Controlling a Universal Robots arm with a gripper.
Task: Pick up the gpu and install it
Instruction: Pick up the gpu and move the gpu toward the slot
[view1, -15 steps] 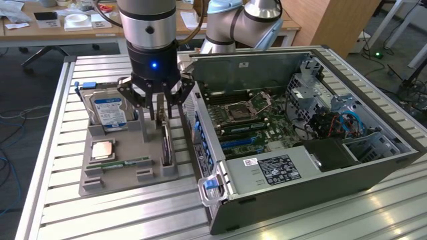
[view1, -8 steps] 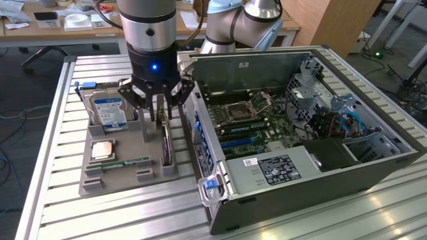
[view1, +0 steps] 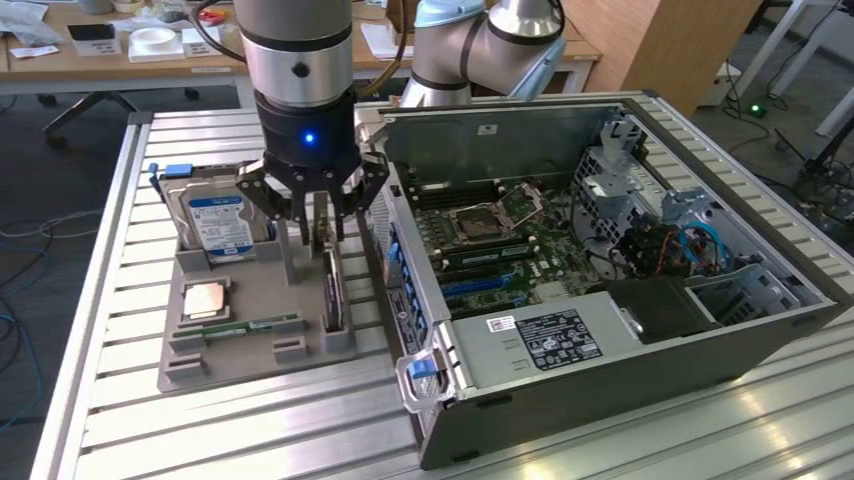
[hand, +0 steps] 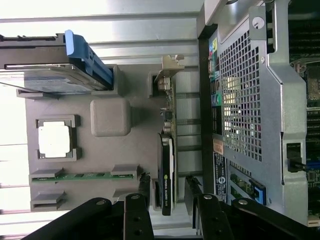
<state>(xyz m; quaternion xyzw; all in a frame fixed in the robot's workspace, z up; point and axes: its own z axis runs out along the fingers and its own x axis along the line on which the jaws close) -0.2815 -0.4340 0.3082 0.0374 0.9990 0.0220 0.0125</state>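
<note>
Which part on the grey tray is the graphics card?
Beside the computer case, on the exterior view's left, lies a grey tray. The gpu stands on edge in the slot nearest the case, under the gripper: a green board with black cooler, unlike the blue-labelled hard drive.

I read the tray (view1: 254, 350) as matt grey plastic, sitting at nine o'clock of the case (view1: 667, 365) in the exterior view. The case is dull bare sheet metal with a perforated back. The table (view1: 120, 300) is ribbed metal with a satin sheen. The gpu (hand: 167, 170) has a glossy black plastic cooler and a shiny metal bracket. The hard drive (view1: 216, 222), at eleven o'clock on the tray, is silver metal with a glossy label. The gripper (view1: 330, 236) links are matt black.
</note>
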